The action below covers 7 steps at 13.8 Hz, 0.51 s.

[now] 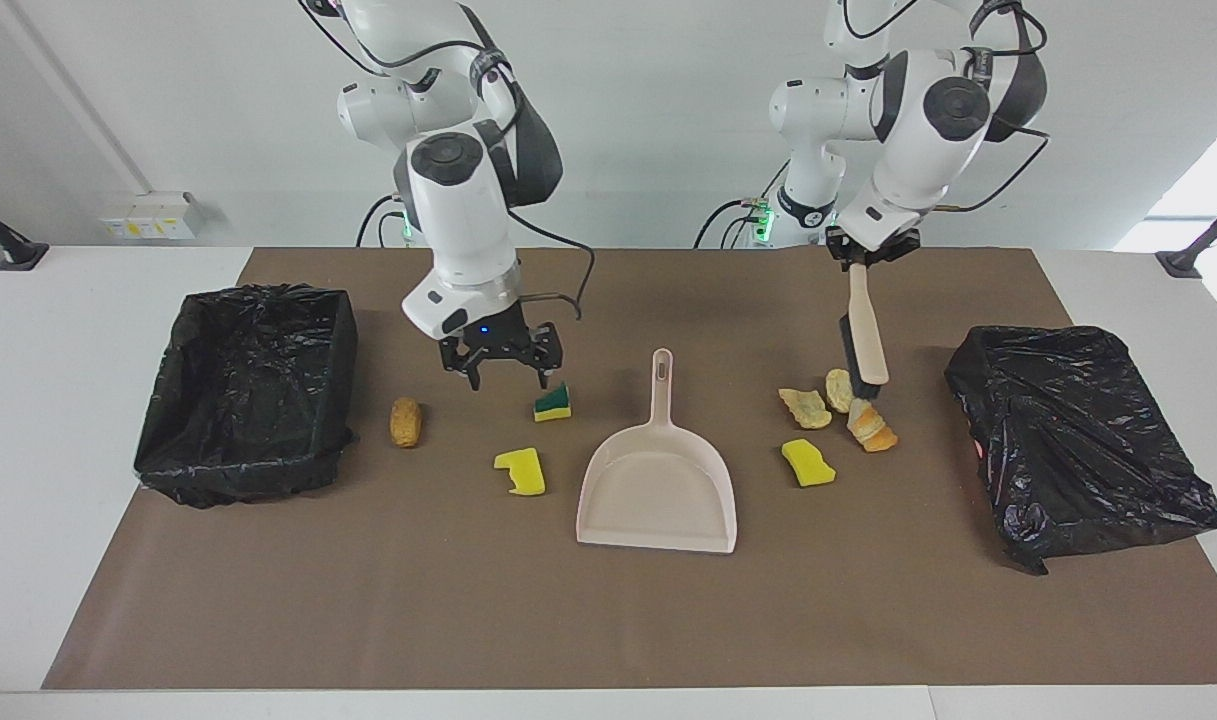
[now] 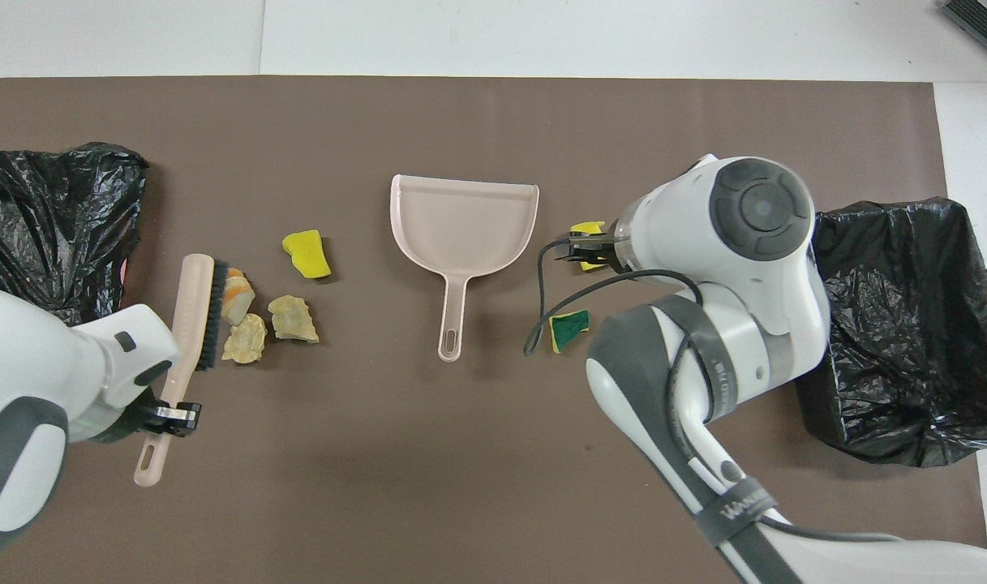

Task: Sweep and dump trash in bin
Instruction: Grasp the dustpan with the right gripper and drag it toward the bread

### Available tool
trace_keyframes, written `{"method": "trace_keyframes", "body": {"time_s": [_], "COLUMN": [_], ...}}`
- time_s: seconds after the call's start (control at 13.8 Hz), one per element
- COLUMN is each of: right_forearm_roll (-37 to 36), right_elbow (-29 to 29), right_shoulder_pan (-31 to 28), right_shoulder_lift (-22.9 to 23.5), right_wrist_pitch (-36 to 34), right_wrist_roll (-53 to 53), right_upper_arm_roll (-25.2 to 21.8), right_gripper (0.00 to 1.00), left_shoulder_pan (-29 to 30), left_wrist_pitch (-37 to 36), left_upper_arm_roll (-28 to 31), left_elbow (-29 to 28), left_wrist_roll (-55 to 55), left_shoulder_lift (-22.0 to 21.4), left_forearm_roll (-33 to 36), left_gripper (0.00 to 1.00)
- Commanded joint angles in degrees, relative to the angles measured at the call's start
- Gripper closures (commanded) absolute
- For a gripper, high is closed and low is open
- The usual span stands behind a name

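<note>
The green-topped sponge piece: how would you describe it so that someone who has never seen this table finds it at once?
Start at the beige dustpan in the middle of the brown mat. Beside its handle, toward the right arm's end of the table, lies a small sponge wedge, just under the open right gripper. It alone has a dark green top on a yellow base; the yellow chunk nearby is plain yellow.

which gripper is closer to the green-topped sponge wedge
Right. The right gripper hangs open just beside the green-topped sponge wedge; the left gripper, holding the brush, is over the bread pieces past the dustpan.
</note>
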Motion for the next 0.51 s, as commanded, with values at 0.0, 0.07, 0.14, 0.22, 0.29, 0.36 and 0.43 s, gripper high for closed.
{"method": "trace_keyframes", "body": {"time_s": [0.0, 0.07, 0.14, 0.22, 0.29, 0.36, 0.43], "right_forearm_roll": [-1.0, -2.4, -5.0, -7.7, -9.7, -10.8, -11.0], "right_elbow": [3.3, 4.3, 5.8, 7.1, 8.2, 8.5, 8.5], "right_shoulder_pan": [5.1, 6.7, 8.2, 10.3, 12.0, 13.2, 14.4], "right_shoulder_lift": [4.6, 6.4, 8.4, 10.1, 11.9, 13.1, 13.6], "right_wrist_pitch": [3.1, 3.6, 3.6, 3.6, 3.7, 4.5, 6.2], "right_wrist_roll": [9.0, 12.0, 15.1, 19.2, 23.3, 26.3, 27.5], "right_upper_arm_roll": [-0.3, -0.3, -0.3, -0.3, -0.3, -0.3, -0.3], "right_gripper": [0.0, 0.0, 0.0, 0.0, 0.0, 0.0, 0.0], "left_shoulder_pan": [4.3, 5.3, 6.1, 6.2, 6.2, 6.3, 6.3], "left_wrist_pitch": [4.5, 5.2, 5.2, 5.2, 5.1, 4.9, 4.7], "left_upper_arm_roll": [-0.9, -0.9, -1.0, -1.0, -1.0, -0.9, -1.0], "left_elbow": [4.3, 4.3, 4.3, 4.2, 3.9, 3.7, 3.3], "left_wrist_roll": [0.7, 0.7, 0.7, 0.9, 1.7, 2.0, 2.1], "left_shoulder_lift": [4.7, 5.3, 5.9, 6.1, 6.0, 6.0, 6.0], "left_forearm_roll": [0.8, 1.7, 3.9, 6.0, 6.1, 6.1, 6.1], "left_gripper": [1.0, 1.0, 1.0, 1.0, 1.0, 1.0, 1.0]}}
